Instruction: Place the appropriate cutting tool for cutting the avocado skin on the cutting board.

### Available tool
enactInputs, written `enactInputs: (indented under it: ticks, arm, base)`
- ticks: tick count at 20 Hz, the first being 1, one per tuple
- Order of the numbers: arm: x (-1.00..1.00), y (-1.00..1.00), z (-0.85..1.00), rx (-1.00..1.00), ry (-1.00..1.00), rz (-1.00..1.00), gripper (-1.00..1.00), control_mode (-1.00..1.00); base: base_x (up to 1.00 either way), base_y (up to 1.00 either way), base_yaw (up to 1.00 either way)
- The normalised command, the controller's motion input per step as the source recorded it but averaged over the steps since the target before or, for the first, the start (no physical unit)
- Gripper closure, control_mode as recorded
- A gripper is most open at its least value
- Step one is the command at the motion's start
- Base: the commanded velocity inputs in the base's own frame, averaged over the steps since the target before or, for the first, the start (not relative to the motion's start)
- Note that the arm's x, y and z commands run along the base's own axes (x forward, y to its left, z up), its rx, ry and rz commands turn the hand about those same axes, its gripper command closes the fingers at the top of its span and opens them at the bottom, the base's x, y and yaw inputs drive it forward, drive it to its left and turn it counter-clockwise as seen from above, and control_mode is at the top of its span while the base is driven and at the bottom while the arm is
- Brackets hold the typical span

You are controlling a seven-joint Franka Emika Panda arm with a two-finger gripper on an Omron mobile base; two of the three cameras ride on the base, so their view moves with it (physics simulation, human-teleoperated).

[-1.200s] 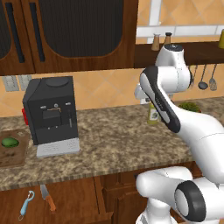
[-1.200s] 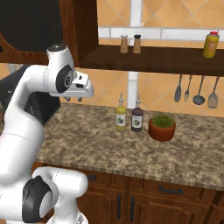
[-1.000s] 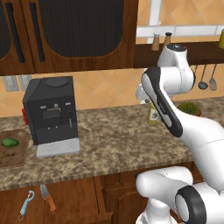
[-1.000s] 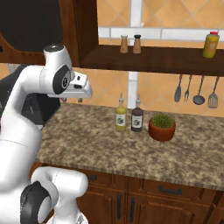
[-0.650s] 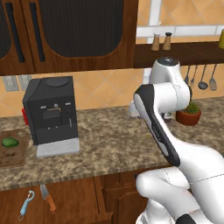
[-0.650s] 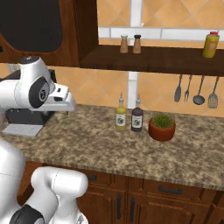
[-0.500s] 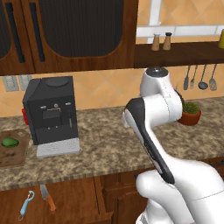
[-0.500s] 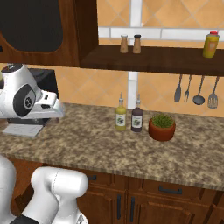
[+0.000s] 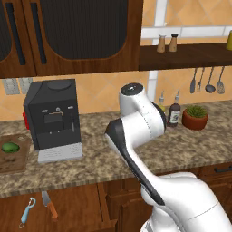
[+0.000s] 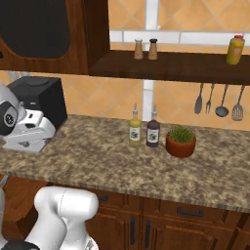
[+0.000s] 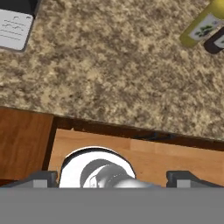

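The cutting tool point(image 9: 49, 206), a small knife with a grey blade and an orange-brown handle, lies low at the left of the left base view, below the counter's front edge. On the counter's far left the brown cutting board point(image 9: 13, 159) carries the dark-green avocado point(image 9: 10, 147). My gripper point(image 11: 113, 178) is open in the hand view, its two dark fingertips point(image 11: 43, 177) wide apart with nothing between them. It looks down over the granite counter's front edge and the wooden cabinet front, well to the right of the knife and board.
A light-blue-handled peeler point(image 9: 27, 212) lies just left of the knife. The black coffee machine point(image 9: 52, 118) stands right of the board. Two bottles point(image 10: 144, 129) and a potted plant point(image 10: 180, 140) stand at the back right. Utensils point(image 10: 217, 100) hang on the wall.
The arm has swung from upright at the right toward the left and down over the counter's front. The fingers have opened wider. The base and the counter's things stayed put.
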Motion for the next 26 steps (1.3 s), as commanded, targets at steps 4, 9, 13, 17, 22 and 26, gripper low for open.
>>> enactInputs:
  ticks: [4,9,13,17,22,26]
  arm:
    - [-0.27,0.65,-0.34,-0.09,0.20,0.00,-1.00,-1.00]
    - [-0.27,0.61,-0.42,-0.07,0.24,0.00,-1.00,-1.00]
    - [-0.28,0.53,-0.53,-0.01,0.15,0.00,-1.00,-1.00]
    - [-0.18,0.44,-0.54,0.03,0.07,0.00,-1.00,-1.00]
    - [-0.03,0.49,-0.61,0.19,0.03,0.00,-1.00,-1.00]
    - [0.00,0.45,-0.58,0.27,0.00,0.00,-1.00,-1.00]
  base:
    - [0.00,0.00,0.00]
    - [0.00,0.00,0.00]
    - [0.00,0.00,0.00]
    - [0.00,0.00,0.00]
    - [0.00,0.00,0.00]
    - [0.00,0.00,0.00]
